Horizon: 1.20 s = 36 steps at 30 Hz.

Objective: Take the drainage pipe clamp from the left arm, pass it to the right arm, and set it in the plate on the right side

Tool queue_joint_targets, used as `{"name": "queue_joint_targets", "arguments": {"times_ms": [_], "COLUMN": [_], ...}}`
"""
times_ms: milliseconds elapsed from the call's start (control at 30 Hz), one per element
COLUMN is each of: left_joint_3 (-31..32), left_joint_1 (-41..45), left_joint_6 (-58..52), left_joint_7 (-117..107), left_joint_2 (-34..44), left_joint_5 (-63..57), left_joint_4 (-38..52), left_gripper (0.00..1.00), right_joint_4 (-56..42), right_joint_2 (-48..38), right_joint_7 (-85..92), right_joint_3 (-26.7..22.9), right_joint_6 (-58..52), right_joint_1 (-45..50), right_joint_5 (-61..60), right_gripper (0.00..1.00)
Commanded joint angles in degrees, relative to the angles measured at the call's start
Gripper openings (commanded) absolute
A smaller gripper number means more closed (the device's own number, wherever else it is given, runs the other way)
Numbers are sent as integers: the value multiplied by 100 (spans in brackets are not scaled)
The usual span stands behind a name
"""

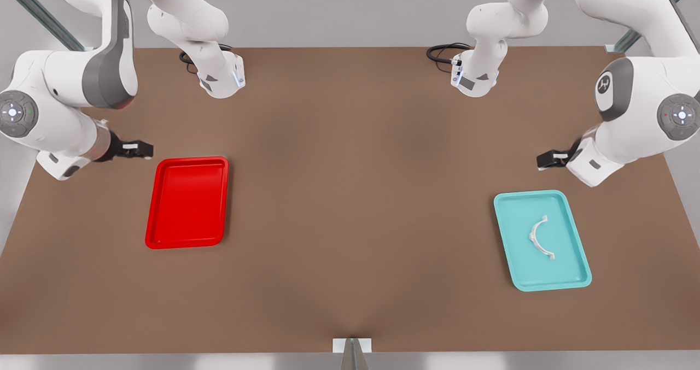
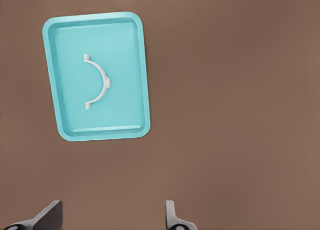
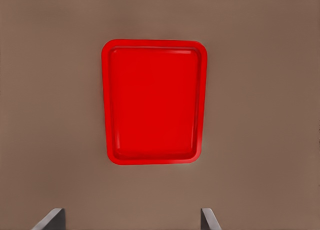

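Scene: a brown counter (image 1: 350, 195) is being seen from above in the front view, with two white arms reaching in from the far edge; each arm is bending at the elbow and pointing its wrist inward over the counter.
Left arm (image 1: 629, 107): it is standing on the front view's right; its forearm is angling down toward the teal tray, and its wrist camera is looking down on that tray.
Left end effector (image 1: 549, 159): it is hovering above bare counter near the teal tray's far edge, touching nothing; its two dark fingers (image 2: 47, 217) are standing spread apart and released, with nothing between them.
Right arm (image 1: 60, 113): it is standing on the front view's left, mirroring the other arm's bent pose.
Right end effector (image 1: 139, 149): it is hanging just beyond the plate's far corner, clear of it; its fingers (image 3: 52, 219) are parted wide and holding nothing.
Drainage pipe clamp (image 1: 540, 237): the thin white half-ring is lying flat inside the teal tray (image 1: 574, 280), roughly in its middle, well apart from both end effectors.
Plate (image 1: 158, 217): the red tray is sitting flat on the counter on the front view's left, far from the teal tray.
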<state>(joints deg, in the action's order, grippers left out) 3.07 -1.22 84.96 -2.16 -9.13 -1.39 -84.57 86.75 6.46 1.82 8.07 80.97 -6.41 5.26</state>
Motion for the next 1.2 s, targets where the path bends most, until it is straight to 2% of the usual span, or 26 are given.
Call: {"name": "queue_joint_targets", "arguments": {"times_ms": [0, 33, 67, 133, 200, 233, 300, 433, 633, 800, 1100, 1167], "left_joint_3": [1, 1, -34, -280, -307, -298, -316, -360, -360, -360, -351, -351], "left_joint_1": [-10, -10, -45, -62, -106, -141, -150, -334, -590, -730, -845, -845], "left_joint_6": [680, 680, 689, 1663, 2288, 2367, 2824, 3607, 3633, 4213, 4705, 4697], "left_joint_7": [-311, -311, -303, -171, -188, -179, -223, -662, -2148, -2482, -2860, -2816], "left_joint_2": [-9, -18, -386, -1520, -2372, -3023, -3534, -3841, -3771, -3824, -4096, -4088], "left_joint_5": [-28, -19, -28, -45, -28, -37, -45, -28, 7, -28, -37, -37], "left_joint_4": [-7, 2, 37, 133, 554, 1038, 1144, 1065, 775, 336, 318, 327], "left_gripper": [100, 100, 100, 100, 100, 100, 100, 100, 100, 100, 100, 75], "right_joint_4": [8, 35, 43, 70, 193, 210, 210, 254, 492, 588, 861, 887], "right_joint_2": [-14, -5, -5, -5, -22, -31, -31, -40, -119, -163, -304, -321], "right_joint_7": [161, 161, 161, 161, 161, 161, 161, 161, 161, 161, 161, 161], "right_joint_3": [2, 2, 2, 2, 2, 2, 2, 2, 2, 2, 2, 2], "right_joint_6": [657, 701, 710, 789, 894, 903, 903, 912, 1114, 1176, 1387, 1404], "right_joint_1": [-1, -1, -1, -1, -1, -1, -1, -1, -1, -1, -1, -1], "right_joint_5": [2, 2, 11, -7, -16, -16, -16, -33, -42, -33, -33, -33], "right_gripper": [100, 100, 100, 100, 100, 100, 100, 100, 100, 100, 100, 100]}}
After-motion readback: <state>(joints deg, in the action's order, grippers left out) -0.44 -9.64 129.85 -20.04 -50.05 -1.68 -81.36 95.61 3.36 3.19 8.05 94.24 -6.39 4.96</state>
